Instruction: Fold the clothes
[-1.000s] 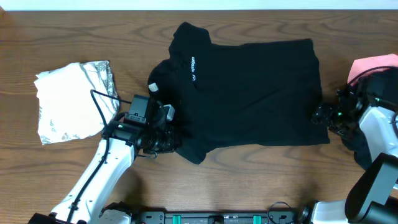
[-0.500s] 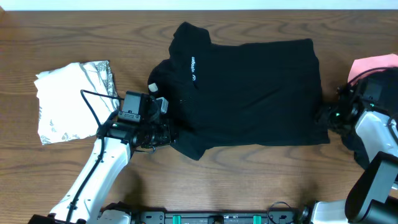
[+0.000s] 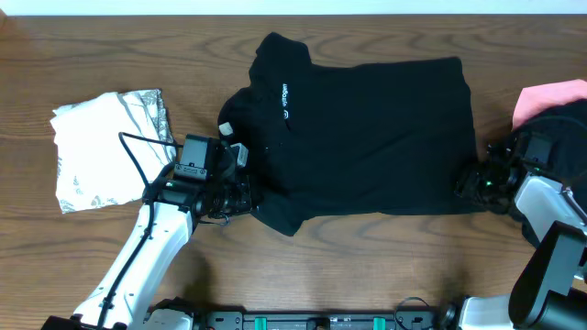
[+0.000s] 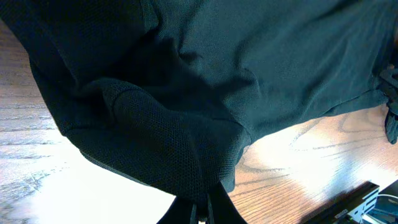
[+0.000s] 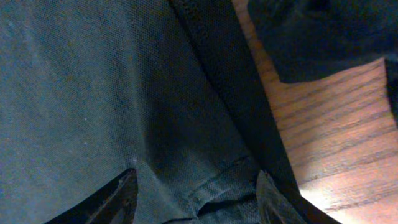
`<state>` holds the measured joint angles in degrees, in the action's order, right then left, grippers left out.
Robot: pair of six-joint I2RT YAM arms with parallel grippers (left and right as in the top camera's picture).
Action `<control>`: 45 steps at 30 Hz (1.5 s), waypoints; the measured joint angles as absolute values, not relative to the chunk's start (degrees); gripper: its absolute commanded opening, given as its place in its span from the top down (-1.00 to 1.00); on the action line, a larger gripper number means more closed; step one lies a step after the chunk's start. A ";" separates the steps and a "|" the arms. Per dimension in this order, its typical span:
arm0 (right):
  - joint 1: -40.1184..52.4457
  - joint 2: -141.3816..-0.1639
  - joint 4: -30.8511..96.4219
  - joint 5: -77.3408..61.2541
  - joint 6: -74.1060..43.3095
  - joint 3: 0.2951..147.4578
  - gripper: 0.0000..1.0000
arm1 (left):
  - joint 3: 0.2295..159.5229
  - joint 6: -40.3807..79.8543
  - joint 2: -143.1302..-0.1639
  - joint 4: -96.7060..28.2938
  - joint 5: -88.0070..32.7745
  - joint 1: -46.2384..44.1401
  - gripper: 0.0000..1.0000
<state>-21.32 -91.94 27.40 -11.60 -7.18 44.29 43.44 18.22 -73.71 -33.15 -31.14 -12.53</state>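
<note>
Since a second ago, the left tool (image 3: 246,197) has slid a little to the left and taken the bottom left corner of the black shirt (image 3: 367,137) with it. The right tool (image 3: 468,183) has come a bit closer to the shirt and a bit lower in the overhead view.

The black shirt lies spread out in the middle of the brown wood counter (image 3: 367,266). Its small white logo (image 3: 284,99) faces up near the top left part.

The left tool is squeezed tight on the shirt. In the left wrist view, the dark cloth bunches up right at its tips (image 4: 202,211) and hangs in folds over the wood.

The right tool sits at the bottom right corner of the shirt. In the right wrist view, its two fingers (image 5: 118,199) stand wide apart, and the flat cloth and its hem lie between them. It is let go, not pinching.

A white and grey cloth (image 3: 105,151) lies folded at the left side of the counter, well apart from the shirt. A pink cloth (image 3: 546,99) peeks out at the far right edge. Another dark cloth (image 5: 317,31) lies on the wood just beside the shirt's right edge.
</note>
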 measured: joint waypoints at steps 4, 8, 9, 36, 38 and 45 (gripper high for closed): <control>-21.32 -91.68 26.65 -11.55 -7.18 43.72 -0.08 | 43.44 18.20 -73.71 -33.12 -31.14 -12.53 0.88; -21.32 -91.46 26.28 -11.53 -7.18 43.33 -0.03 | 43.44 18.22 -73.71 -33.15 -31.11 -12.53 0.88; -21.32 -91.42 26.26 -11.55 -7.16 43.24 -0.02 | 43.44 18.22 -73.71 -33.15 -31.14 -12.53 0.88; -21.47 -91.22 25.98 -10.31 -7.79 42.24 0.70 | 43.44 18.22 -73.71 -33.19 -31.14 -12.53 0.88; -21.47 -91.22 25.65 -10.00 -8.21 42.22 0.70 | 43.44 18.22 -73.71 -33.19 -31.14 -12.51 0.88; -21.47 -91.22 25.67 -9.23 -10.09 42.22 0.83 | 43.44 18.22 -73.71 -33.19 -31.11 -12.53 0.88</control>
